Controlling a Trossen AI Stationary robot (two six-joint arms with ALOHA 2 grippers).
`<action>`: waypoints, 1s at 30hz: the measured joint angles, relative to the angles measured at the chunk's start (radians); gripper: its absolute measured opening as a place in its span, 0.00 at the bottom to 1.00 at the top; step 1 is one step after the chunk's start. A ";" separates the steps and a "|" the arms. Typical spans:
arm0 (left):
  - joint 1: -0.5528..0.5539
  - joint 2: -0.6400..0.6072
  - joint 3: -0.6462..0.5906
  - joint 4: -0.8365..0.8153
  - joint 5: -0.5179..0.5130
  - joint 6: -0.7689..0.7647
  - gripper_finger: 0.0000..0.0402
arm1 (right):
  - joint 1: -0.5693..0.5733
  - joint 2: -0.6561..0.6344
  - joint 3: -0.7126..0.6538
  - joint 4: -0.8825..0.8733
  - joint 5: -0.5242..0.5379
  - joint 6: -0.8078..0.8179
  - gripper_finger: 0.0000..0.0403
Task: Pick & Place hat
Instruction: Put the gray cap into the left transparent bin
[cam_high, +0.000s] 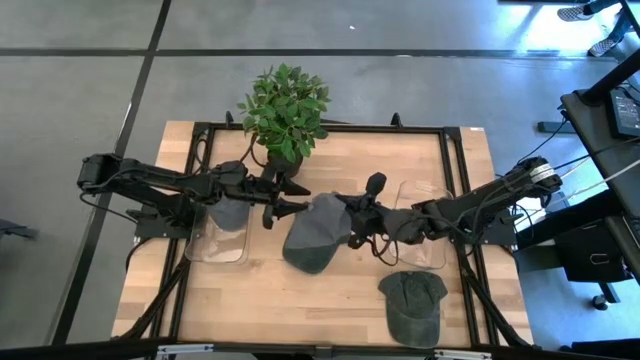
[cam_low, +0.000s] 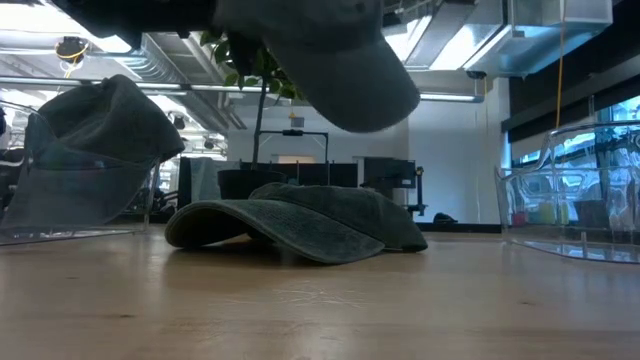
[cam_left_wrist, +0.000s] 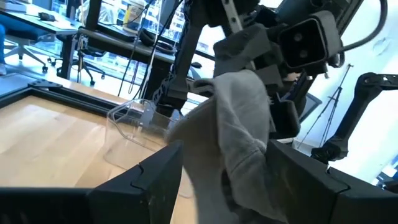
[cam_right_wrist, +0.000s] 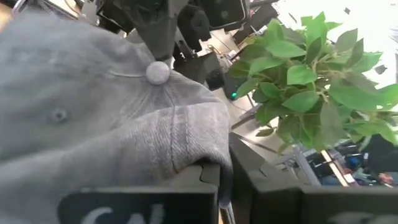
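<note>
- The grey cap (cam_high: 313, 235) hangs in the air over the middle of the wooden table (cam_high: 330, 300), just in front of the potted plant (cam_high: 286, 110).
- The right gripper (cam_high: 352, 222) is clamped shut on the cap's edge on the side away from the plant's left; in the right wrist view the cloth (cam_right_wrist: 112, 118) bunches between that gripper's dark fingers (cam_right_wrist: 205, 180), with the crown button facing the camera.
- The left gripper (cam_high: 290, 196) sits just in front of the plant, its jaws part open, fingertips at the cap's other edge.
- In the left wrist view the cap's fabric (cam_left_wrist: 236, 130) droops into the gap between the two open fingers (cam_left_wrist: 158, 180); whether they touch it cannot be told.
- A second cap, green (cam_high: 412, 305), lies flat on the table, well forward of the plant and off to the right-arm side.
- A third cap (cam_high: 228, 212) rests in a clear plastic bin (cam_high: 215, 245) under the left arm, beside the plant's pot.
- Another clear bin (cam_high: 420, 250) sits under the right arm.
</note>
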 joint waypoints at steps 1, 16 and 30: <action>-0.004 0.000 0.000 0.000 0.000 0.000 0.56 | -0.005 0.000 0.000 0.003 -0.009 0.000 0.03; -0.020 0.000 0.000 0.000 0.015 0.023 0.56 | -0.034 0.009 0.000 0.053 -0.088 -0.001 0.03; -0.015 0.000 0.000 -0.008 0.049 0.045 0.39 | -0.060 0.025 0.000 0.109 -0.145 -0.007 0.03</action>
